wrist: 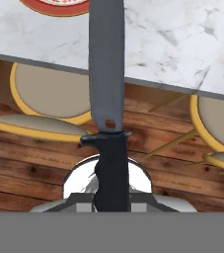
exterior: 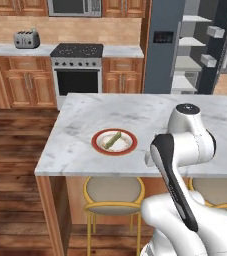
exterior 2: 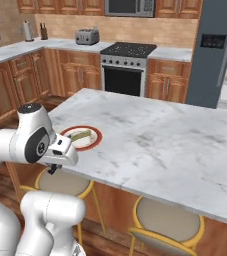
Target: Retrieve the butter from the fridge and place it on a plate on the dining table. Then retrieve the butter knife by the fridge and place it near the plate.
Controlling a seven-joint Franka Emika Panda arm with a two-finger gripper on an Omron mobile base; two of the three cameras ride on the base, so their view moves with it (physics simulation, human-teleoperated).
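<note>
my gripper is clamped on the butter knife handle, blade pointing toward the plate, where the butter rests on the dining table, ready for placing alongside.

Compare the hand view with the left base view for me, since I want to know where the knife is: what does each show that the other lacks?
Hand view alone: the butter knife, gripped by its black handle, blade pointing over the dining table's edge toward the plate.

Left base view alone: the butter lying on the plate, the open fridge, the stove and the toaster.

Both: the marble dining table, the plate, yellow-framed stools.
</note>
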